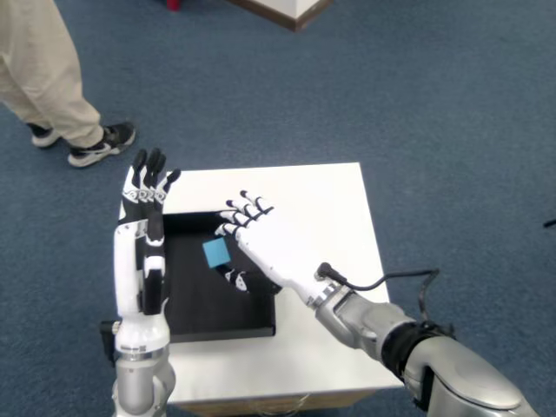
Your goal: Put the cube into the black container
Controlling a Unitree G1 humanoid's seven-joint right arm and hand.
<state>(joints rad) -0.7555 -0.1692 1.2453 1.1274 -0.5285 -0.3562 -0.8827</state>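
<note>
A small blue cube [215,252] hangs over the black container [198,300], near its upper right part. My right hand [265,248] reaches in from the lower right and holds the cube between the thumb [234,280] and the fingers, which stay spread. The container is a shallow black tray lying on the left half of the white table [326,213]. Whether the cube touches the tray floor cannot be told.
The other hand [148,187] stands upright with straight fingers at the container's left edge. A person's leg and shoe [97,143] are on the blue carpet at the upper left. A black cable [404,276] loops off my right forearm.
</note>
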